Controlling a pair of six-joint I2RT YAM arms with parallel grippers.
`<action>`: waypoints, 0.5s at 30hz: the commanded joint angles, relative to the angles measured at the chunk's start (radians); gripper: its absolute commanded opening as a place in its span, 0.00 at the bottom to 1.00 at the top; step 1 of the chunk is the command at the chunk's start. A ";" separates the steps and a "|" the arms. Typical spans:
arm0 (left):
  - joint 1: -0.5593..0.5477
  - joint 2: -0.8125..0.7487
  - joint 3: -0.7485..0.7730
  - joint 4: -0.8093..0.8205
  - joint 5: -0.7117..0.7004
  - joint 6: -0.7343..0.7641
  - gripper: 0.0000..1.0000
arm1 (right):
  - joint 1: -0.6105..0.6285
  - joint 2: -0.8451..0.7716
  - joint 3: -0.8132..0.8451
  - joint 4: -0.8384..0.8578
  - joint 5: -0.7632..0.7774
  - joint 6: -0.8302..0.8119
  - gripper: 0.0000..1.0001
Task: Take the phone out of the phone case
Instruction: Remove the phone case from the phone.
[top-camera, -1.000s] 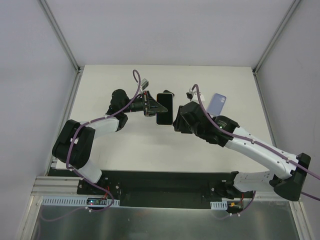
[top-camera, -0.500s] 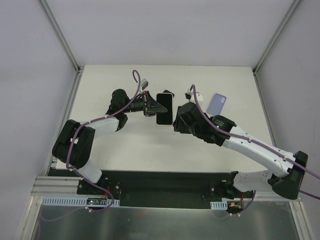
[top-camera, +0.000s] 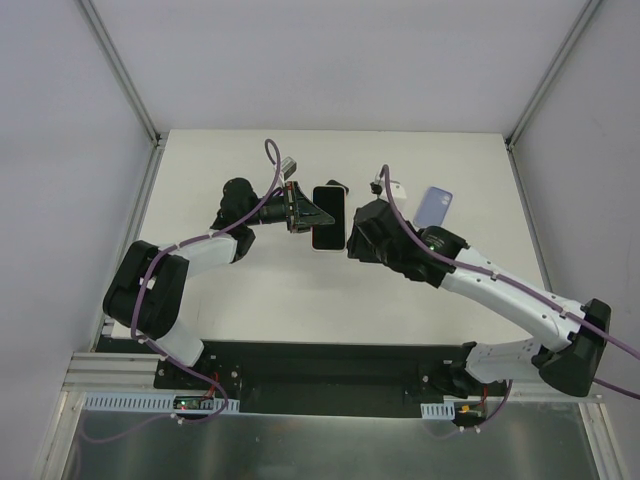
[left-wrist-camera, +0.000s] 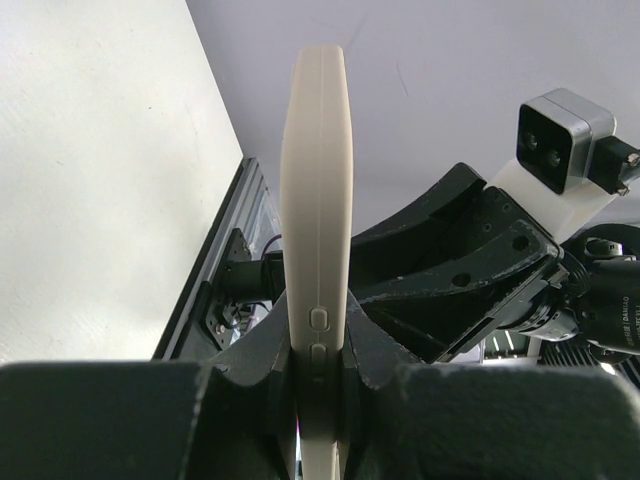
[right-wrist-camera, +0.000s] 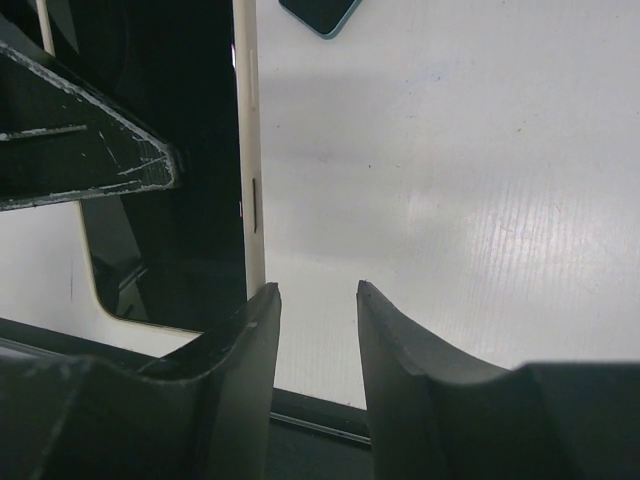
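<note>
Phone (top-camera: 328, 218) is held over the table (top-camera: 260, 290), above its middle and nearer the far edge, with the dark screen facing up. The left end effector (top-camera: 303, 211) is clamped on it from the left. In the left wrist view its cream edge (left-wrist-camera: 316, 250), with two side buttons, stands upright between the fingers (left-wrist-camera: 250, 360). Whether that edge is a case or the phone's own body is hard to tell. The right end effector (top-camera: 352, 238) sits just right of the phone. Its fingers (right-wrist-camera: 240, 380) are apart with bare table showing between them, and one tip is right at the phone's edge. A purple case (top-camera: 434, 208) lies flat near the right edge, well apart. A small dark thing (top-camera: 335, 185) lies just beyond the phone.
</note>
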 joint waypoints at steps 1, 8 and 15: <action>0.000 -0.044 0.033 0.074 0.023 0.014 0.00 | 0.001 -0.059 0.035 0.041 -0.001 -0.010 0.39; 0.000 -0.033 0.035 0.074 0.021 0.014 0.00 | 0.006 -0.078 0.039 0.039 0.004 -0.019 0.39; 0.000 -0.036 0.033 0.077 0.018 0.015 0.00 | 0.006 -0.049 0.035 0.039 -0.015 -0.017 0.39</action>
